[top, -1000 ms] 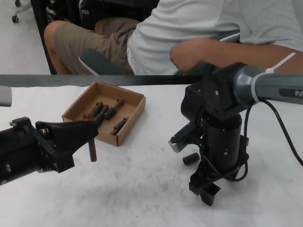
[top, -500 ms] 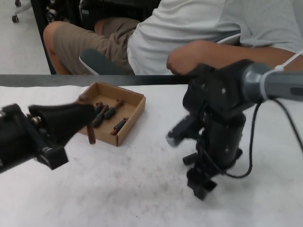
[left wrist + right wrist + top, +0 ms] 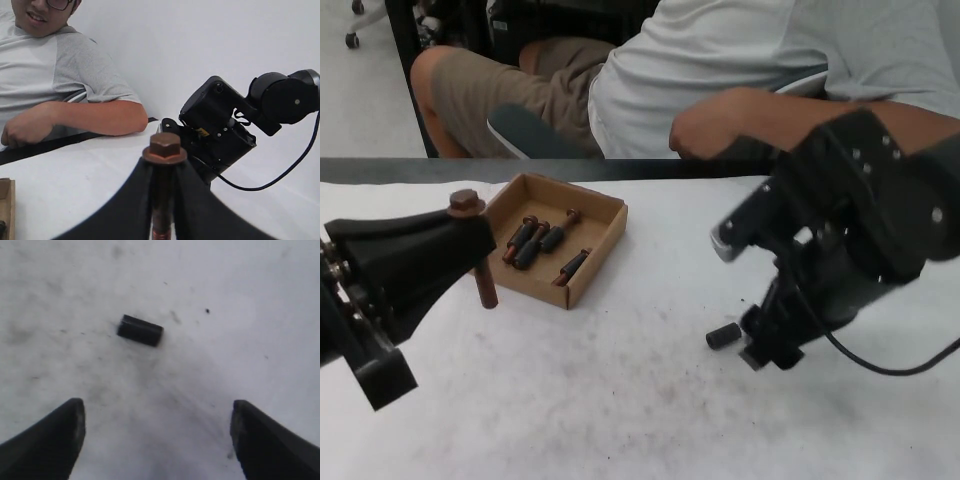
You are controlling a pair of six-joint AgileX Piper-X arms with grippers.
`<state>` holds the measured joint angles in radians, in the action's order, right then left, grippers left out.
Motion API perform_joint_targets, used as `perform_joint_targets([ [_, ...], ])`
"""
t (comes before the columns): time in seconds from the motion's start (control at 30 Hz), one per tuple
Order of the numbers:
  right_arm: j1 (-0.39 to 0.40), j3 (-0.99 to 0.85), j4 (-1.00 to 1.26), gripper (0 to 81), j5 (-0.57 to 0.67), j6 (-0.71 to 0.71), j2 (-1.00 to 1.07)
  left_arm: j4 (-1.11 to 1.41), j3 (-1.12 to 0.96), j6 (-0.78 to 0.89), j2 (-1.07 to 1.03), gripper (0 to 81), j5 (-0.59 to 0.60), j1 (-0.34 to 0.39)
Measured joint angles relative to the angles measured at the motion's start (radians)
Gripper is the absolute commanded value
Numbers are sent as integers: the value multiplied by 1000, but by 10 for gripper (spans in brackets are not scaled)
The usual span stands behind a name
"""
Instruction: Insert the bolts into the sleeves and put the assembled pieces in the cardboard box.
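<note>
My left gripper [image 3: 480,250] is shut on a brown bolt [image 3: 482,280], held upright with its hex head [image 3: 164,148] on top, in front of the cardboard box's near left corner. The shaft [image 3: 161,200] sits clamped between the two black fingers. A short black sleeve [image 3: 724,336] lies on its side on the white bench. My right gripper [image 3: 157,440] hangs open just right of it, and the sleeve [image 3: 140,330] lies a little ahead of the fingertips, untouched. The cardboard box [image 3: 598,255] holds several assembled pieces [image 3: 535,240].
The right arm's black wrist [image 3: 220,135] shows beyond the bolt in the left wrist view. White bench surface [image 3: 620,400] stretches between the two arms. The dark back edge of the bench [image 3: 570,168] runs just behind the box.
My left gripper has carried the bolt up and to the left, nearer the box's left corner. The right arm has swung and tilted, its gripper now beside the sleeve.
</note>
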<state>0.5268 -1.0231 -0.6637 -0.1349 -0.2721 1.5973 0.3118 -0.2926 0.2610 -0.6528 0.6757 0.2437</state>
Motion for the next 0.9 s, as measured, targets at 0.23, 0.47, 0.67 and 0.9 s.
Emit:
perform_joint_targets([
  [0.23,0,6,43,744,-187,-37,47,-51,0,-55,0,8,0,0],
  [0.47,0,6,144,744,-187,-243,92,-95,0,-84,0,8,0,0],
  [0.67,1,-24,191,744,-110,-220,97,-102,0,-105,0,8,0,0],
  [0.9,11,-29,143,744,-245,-33,97,-102,0,-107,0,8,0,0],
])
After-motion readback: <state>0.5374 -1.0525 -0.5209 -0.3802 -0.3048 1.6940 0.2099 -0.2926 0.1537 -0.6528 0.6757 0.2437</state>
